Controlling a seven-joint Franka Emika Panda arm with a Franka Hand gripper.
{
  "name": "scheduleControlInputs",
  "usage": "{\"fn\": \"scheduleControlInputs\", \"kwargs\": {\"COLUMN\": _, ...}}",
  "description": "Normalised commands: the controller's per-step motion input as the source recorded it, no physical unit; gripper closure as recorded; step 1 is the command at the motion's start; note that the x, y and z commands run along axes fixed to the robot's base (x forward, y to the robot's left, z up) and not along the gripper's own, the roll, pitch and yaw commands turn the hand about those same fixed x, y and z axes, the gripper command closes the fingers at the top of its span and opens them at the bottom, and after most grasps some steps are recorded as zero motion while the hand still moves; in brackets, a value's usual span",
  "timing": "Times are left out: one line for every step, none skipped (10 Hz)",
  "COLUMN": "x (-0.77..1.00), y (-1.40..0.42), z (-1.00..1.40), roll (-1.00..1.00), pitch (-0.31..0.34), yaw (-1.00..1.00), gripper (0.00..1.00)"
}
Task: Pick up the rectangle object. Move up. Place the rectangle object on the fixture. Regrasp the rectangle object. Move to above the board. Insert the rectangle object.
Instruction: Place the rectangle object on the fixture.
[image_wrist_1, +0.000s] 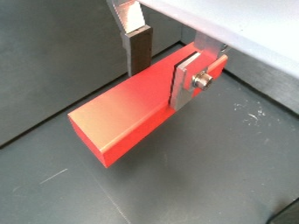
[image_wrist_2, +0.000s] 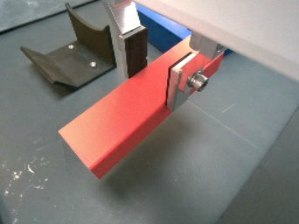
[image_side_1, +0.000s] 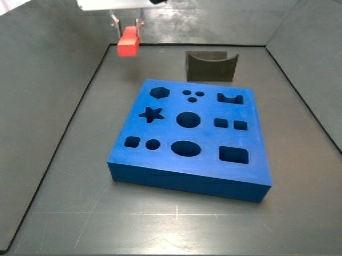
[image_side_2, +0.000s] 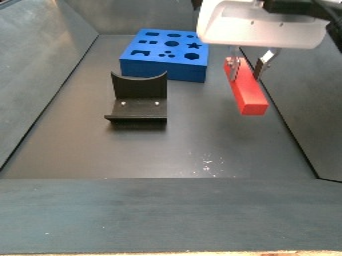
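Rectangle object, a red-orange bar, is clamped between the two silver fingers of the hand near one of its ends, the rest of the bar jutting out free; both wrist views show the plates pressed against its long sides. In both side views the bar hangs clear of the dark tabletop, raised in the air. The fixture, a dark notched bracket, stands on the tabletop well apart from the bar. The blue board with its dark cut-outs lies flat beyond the fixture, apart from it.
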Motion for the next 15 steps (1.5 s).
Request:
{"fn": "scheduleControlInputs", "kwargs": {"x": -0.05, "y": 0.01, "z": 1.00, "roll": 0.11, "pitch": 0.063, "yaw": -0.01, "gripper": 1.00}}
{"fn": "scheduleControlInputs", "kwargs": {"x": -0.05, "y": 0.01, "z": 1.00, "roll": 0.12, "pitch": 0.064, "yaw": -0.01, "gripper": 1.00}}
{"fn": "scheduleControlInputs", "kwargs": {"x": -0.05, "y": 0.01, "z": 1.00, "roll": 0.13, "pitch": 0.069, "yaw": 0.01, "gripper": 1.00}}
{"fn": "scheduleControlInputs", "kwargs": {"x": -0.05, "y": 0.01, "z": 1.00, "roll": 0.13, "pitch": 0.070, "yaw": 0.02, "gripper": 1.00}}
{"fn": "scheduleControlInputs", "kwargs": {"x": -0.05, "y": 0.01, "z": 1.00, "roll": 0.14, "pitch": 0.069, "yaw": 0.02, "gripper": 1.00}}
{"fn": "scheduleControlInputs", "kwargs": {"x": -0.05, "y": 0.01, "z": 0.90, "roll": 0.14, "pitch": 0.068, "yaw": 0.03, "gripper": 1.00}}
{"fn": "scheduleControlInputs", "kwargs": {"x": -0.04, "y": 0.01, "z": 0.83, "roll": 0.15, "pitch": 0.069, "yaw": 0.03, "gripper": 1.00}}
{"fn": "scheduleControlInputs", "kwargs": {"x": -0.04, "y": 0.01, "z": 0.78, "roll": 0.14, "pitch": 0.071, "yaw": 0.03, "gripper": 1.00}}
{"fn": "scheduleControlInputs", "kwargs": {"x": -0.03, "y": 0.01, "z": 0.67, "roll": 0.12, "pitch": 0.070, "yaw": 0.02, "gripper": 1.00}}
{"fn": "scheduleControlInputs", "kwargs": {"x": -0.03, "y": 0.01, "z": 0.56, "roll": 0.11, "pitch": 0.071, "yaw": 0.02, "gripper": 1.00}}
{"fn": "scheduleControlInputs", "kwargs": {"x": -0.03, "y": 0.01, "z": 0.46, "roll": 0.11, "pitch": 0.066, "yaw": 0.02, "gripper": 1.00}}
{"fn": "scheduleControlInputs", "kwargs": {"x": -0.03, "y": 0.01, "z": 0.39, "roll": 0.11, "pitch": 0.066, "yaw": 0.03, "gripper": 1.00}}
{"fn": "scheduleControlInputs", "kwargs": {"x": -0.02, "y": 0.01, "z": 0.22, "roll": 0.10, "pitch": 0.068, "yaw": 0.02, "gripper": 1.00}}
{"fn": "scheduleControlInputs", "kwargs": {"x": 1.00, "y": 0.15, "z": 0.77, "roll": -0.07, "pitch": 0.017, "yaw": -0.40, "gripper": 1.00}}
{"fn": "scheduleControlInputs", "kwargs": {"x": 1.00, "y": 0.15, "z": 0.71, "roll": -0.08, "pitch": 0.056, "yaw": -0.38, "gripper": 1.00}}
